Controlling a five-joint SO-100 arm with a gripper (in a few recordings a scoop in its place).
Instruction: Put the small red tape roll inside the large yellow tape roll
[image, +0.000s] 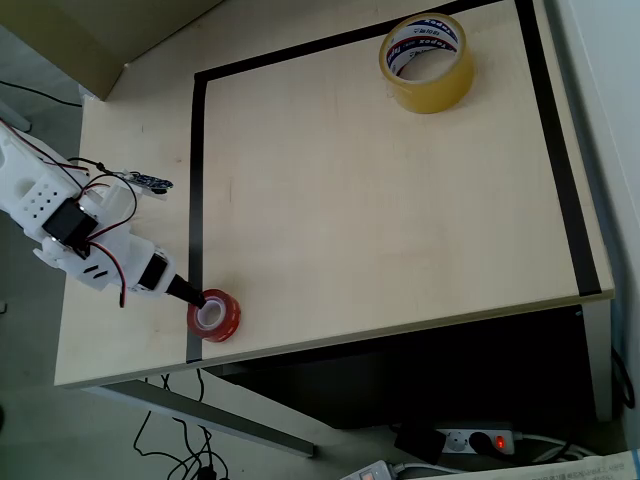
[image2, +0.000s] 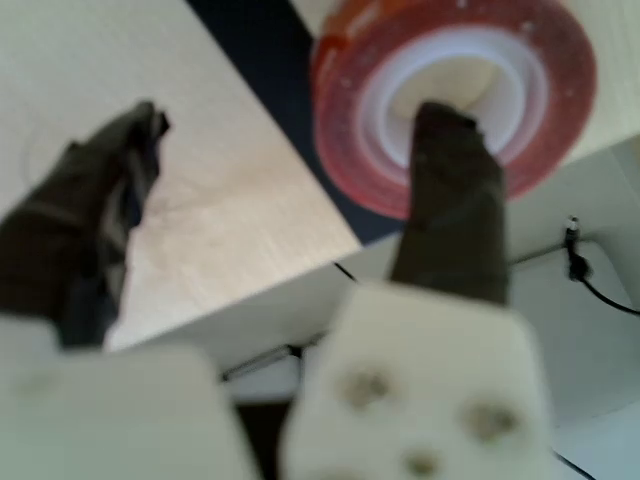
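Arm (image: 70, 225): white plastic segments, 1 perforated with small round holes, fitted with black servo blocks and looped with thin red and black cables. Gripper (image2: 290, 120): 2 dark, matte, tapering fingers (image2: 455, 200) on blocky white mounts, the nearer mount showing 3 recessed screw holes.

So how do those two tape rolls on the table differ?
The small red tape roll is glossy red and narrow; the large yellow tape roll is translucent amber, wider and taller. Red sits at the table's near edge on the black line, yellow at the far corner. The gripper has one finger just above the edge of red's hole; yellow is untouched. Both lie flat with white cores.
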